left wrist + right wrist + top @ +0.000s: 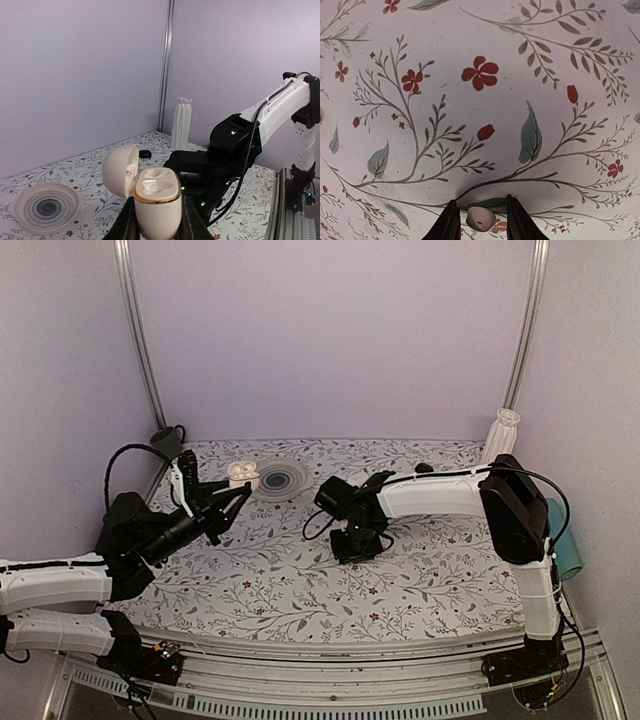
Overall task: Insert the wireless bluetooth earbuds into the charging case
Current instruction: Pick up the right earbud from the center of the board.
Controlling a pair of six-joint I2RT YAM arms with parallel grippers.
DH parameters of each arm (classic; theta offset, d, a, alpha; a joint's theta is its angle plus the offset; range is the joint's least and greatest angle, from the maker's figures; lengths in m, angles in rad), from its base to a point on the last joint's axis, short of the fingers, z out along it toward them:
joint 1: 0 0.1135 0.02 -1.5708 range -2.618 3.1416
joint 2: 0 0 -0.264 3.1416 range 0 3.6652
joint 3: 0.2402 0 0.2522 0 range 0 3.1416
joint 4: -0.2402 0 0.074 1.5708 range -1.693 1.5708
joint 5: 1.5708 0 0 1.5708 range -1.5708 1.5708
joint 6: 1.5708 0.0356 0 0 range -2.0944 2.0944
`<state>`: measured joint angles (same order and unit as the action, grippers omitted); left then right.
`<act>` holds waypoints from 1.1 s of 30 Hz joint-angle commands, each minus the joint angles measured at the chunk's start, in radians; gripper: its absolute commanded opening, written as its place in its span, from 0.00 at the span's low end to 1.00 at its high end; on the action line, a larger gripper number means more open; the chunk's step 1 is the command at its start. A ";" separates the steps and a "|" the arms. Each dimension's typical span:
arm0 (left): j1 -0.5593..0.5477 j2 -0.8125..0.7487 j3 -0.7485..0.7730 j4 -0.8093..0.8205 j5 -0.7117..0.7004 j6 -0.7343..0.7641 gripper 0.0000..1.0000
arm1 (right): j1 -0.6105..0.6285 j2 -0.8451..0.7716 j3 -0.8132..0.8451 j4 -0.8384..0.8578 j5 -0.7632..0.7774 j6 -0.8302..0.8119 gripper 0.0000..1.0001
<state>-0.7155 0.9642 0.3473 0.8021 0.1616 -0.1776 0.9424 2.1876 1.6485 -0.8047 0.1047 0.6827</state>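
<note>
**A:** Where is the earbud [480,218]?

**B:** On the floral tablecloth [485,115], mid-table, right between the fingers of the right gripper [480,206]. The jaws are parted, with a sliver of cloth showing on each side of the bud, so I'd call that straddling, not pinching.

**A:** How does it lie?

**B:** It looks longer along the fingers than from one to the other, so closing would squeeze its narrow side. I can't find a second bud.

**A:** And the charging case [157,192]?

**B:** It is clamped in the left gripper [159,222] and held off the table at the far left, near the ribbed clear dish [283,480]. Its lid [120,170] is swung open to one side and the wells face up. I can't tell whether either well is filled.

**A:** So what does the next move turn on?

**B:** From the right gripper, the case sits to the left, farther back and higher. The right arm is on the bud, so I'd judge it has to grip, lift, then carry it left and far to come down over the open top.
</note>
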 commanded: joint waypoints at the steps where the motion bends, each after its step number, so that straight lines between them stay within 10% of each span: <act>1: -0.004 -0.018 -0.002 0.028 0.001 -0.006 0.00 | 0.003 -0.005 -0.009 -0.044 0.020 0.066 0.31; 33: -0.004 -0.005 0.006 0.034 0.003 -0.010 0.00 | 0.029 0.059 0.073 -0.077 0.041 0.010 0.29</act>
<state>-0.7155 0.9607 0.3470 0.8089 0.1638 -0.1841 0.9642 2.2074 1.6882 -0.8703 0.1257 0.7090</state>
